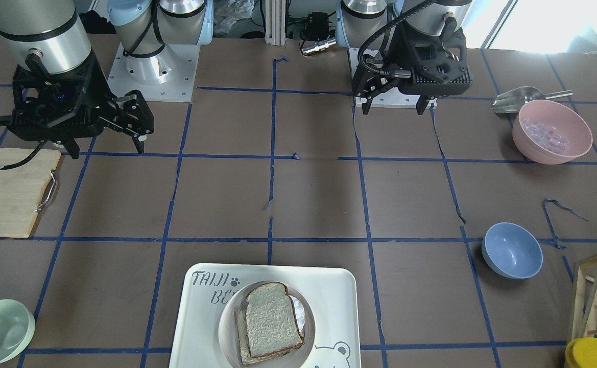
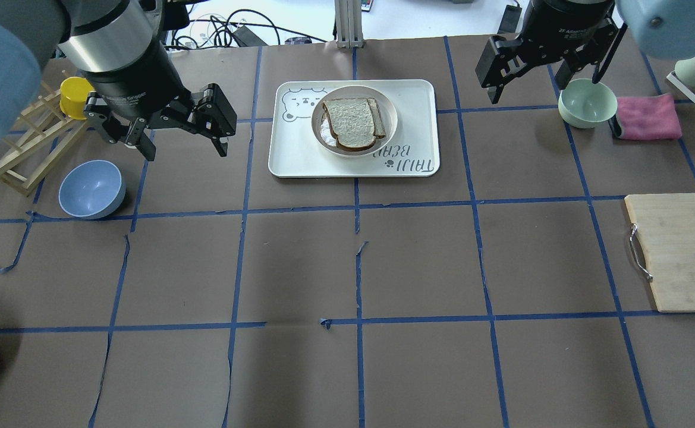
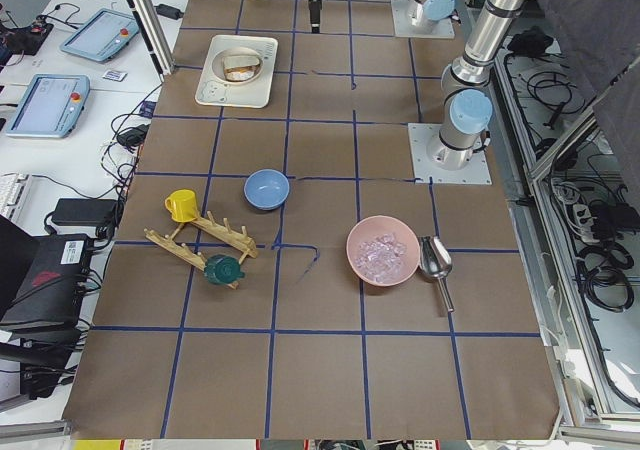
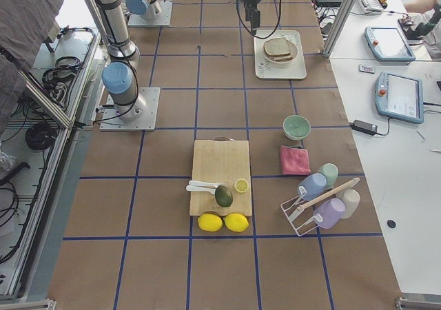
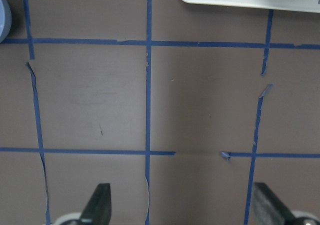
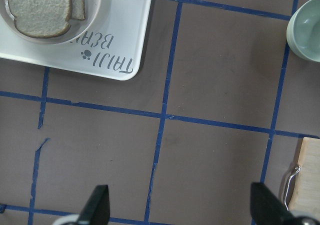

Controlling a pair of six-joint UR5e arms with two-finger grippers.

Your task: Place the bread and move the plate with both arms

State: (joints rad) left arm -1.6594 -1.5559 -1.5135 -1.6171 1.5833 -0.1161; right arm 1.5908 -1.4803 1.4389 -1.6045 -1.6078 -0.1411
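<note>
The bread [image 2: 350, 122], a dome-topped toast slice, lies on a squarer slice [image 2: 377, 115] on the small cream plate [image 2: 392, 128]. The plate stands on the "TAIJI BEAR" tray [image 2: 412, 119] at the far middle of the table. Bread [image 1: 272, 319], plate [image 1: 225, 327] and tray [image 1: 329, 296] also show in the front view. My left gripper [image 2: 184, 148] is open and empty, hovering left of the tray. My right gripper [image 2: 525, 89] is open and empty, hovering right of the tray. The right wrist view shows the bread [image 6: 37, 7] and tray corner [image 6: 120, 35] far ahead of the open right gripper [image 6: 182, 205].
A blue bowl [image 2: 91, 189] and a wooden rack with a yellow cup [image 2: 74, 95] are on the left. A green bowl [image 2: 587, 102], a pink cloth [image 2: 647, 116] and a cutting board [image 2: 680, 249] are on the right. A pink bowl [image 1: 551, 130] stands near the left arm's base.
</note>
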